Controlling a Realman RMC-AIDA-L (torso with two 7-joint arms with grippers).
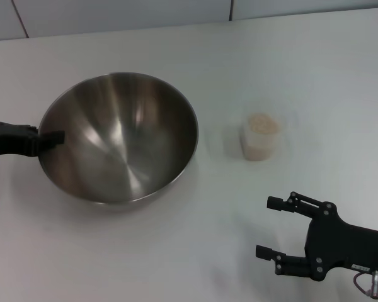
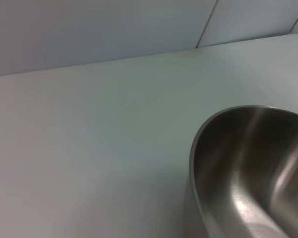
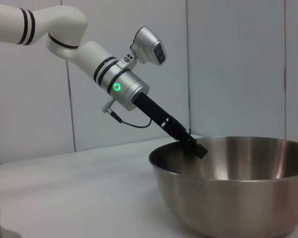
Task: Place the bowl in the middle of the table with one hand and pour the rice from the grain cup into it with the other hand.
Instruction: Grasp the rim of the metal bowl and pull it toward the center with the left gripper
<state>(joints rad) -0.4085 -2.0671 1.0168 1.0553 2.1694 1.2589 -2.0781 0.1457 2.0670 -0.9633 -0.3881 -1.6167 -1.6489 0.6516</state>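
Here left gripper (image 1: 50,138) fingers are closing on the bowl (image 1: 120,135) rim.

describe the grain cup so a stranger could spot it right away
On the plain white tabletop, find the large stainless-steel mixing bowl that the left tool is closing on at the rim. Beside it, toward the robot's right, stands the small clear plastic cup: far narrower than the bowl, filled with pale rice grains.

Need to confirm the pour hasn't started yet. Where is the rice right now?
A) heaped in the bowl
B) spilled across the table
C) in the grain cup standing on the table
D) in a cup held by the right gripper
C: the rice fills the grain cup, which stands alone on the table; the bowl is empty, and the right gripper is open nearer the robot than the cup.
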